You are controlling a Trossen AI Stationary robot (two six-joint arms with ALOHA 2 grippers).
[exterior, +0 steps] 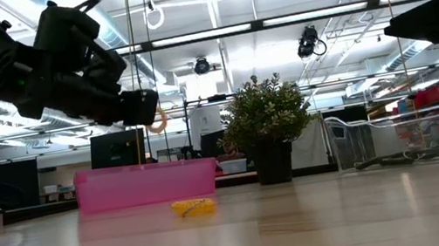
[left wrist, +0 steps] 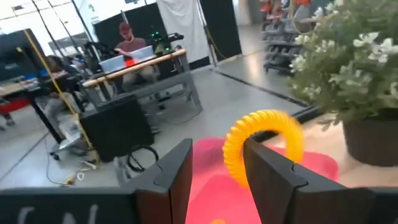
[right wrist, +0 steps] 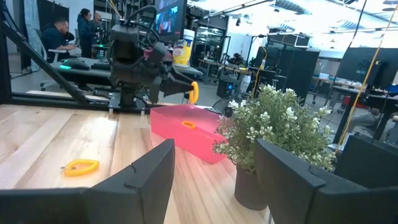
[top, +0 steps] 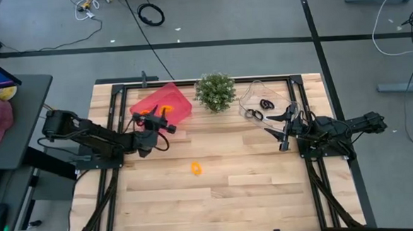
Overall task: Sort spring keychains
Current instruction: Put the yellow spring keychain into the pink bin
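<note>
My left gripper (top: 163, 125) is open above the near edge of the pink tray (top: 162, 104). An orange spring keychain (left wrist: 264, 140) hangs on one of its fingers and also shows in the right wrist view (right wrist: 194, 92). Another orange keychain (top: 165, 108) lies in the pink tray. A third (top: 196, 168) lies flat on the table's middle. Two black keychains (top: 266, 104) (top: 254, 114) lie in the clear tray (top: 274, 91). My right gripper (top: 282, 131) is open and empty by the clear tray's near side. My left gripper carries the orange keychain looped over one finger (left wrist: 273, 177), near that finger's free end. The ring's coil (left wrist: 235, 155) passes through the gap beside that finger; the other finger stands apart from it. The fingers lie about level, and the ring is clear of table and tray.
A green potted plant (top: 215, 92) stands at the far edge between the two trays. The wooden table top (top: 218, 200) is bare in front of the lone orange keychain. People sit at desks in the room beyond the table.
</note>
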